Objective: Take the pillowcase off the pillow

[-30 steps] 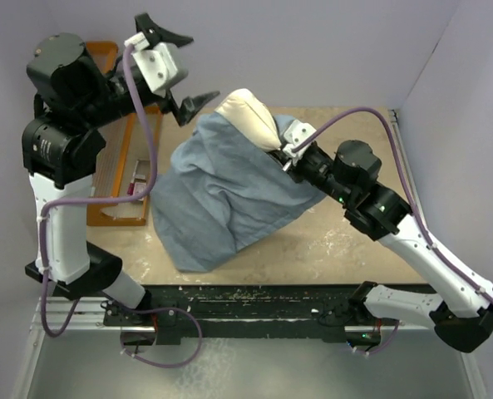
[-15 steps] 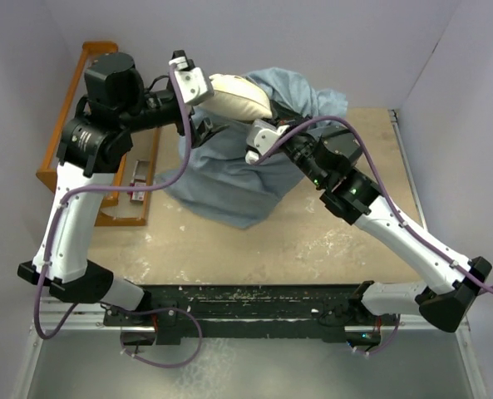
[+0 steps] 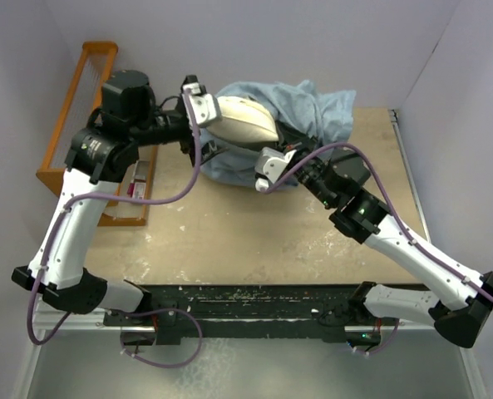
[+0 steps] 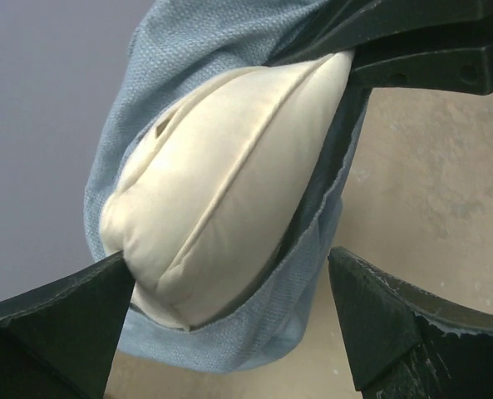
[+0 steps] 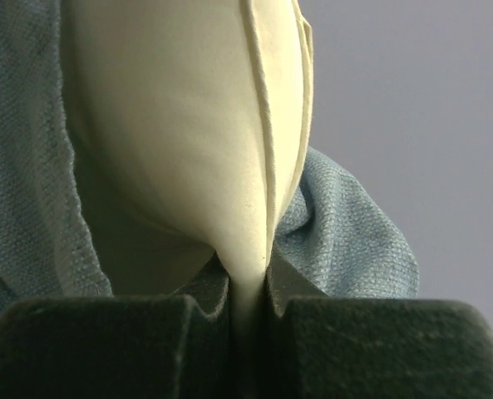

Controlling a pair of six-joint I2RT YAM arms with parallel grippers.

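Observation:
The cream pillow is held up at the back of the table, its near end bare. The blue-grey pillowcase is bunched behind and to the right of it and still wraps its far part. My right gripper is shut on the pillow's seam edge, seen pinched between the jaws in the right wrist view, with pillowcase cloth on both sides. My left gripper is open at the pillow's left end. In the left wrist view its jaws straddle the pillow and the pillowcase hem.
An orange wooden rack stands at the left of the beige table. Grey walls close in at the back and on both sides. The black base rail runs along the near edge.
The pillowcase has moved toward the back, off the table's middle. The left gripper has come from the left onto the pillow's end. The pillowcase has gathered behind.

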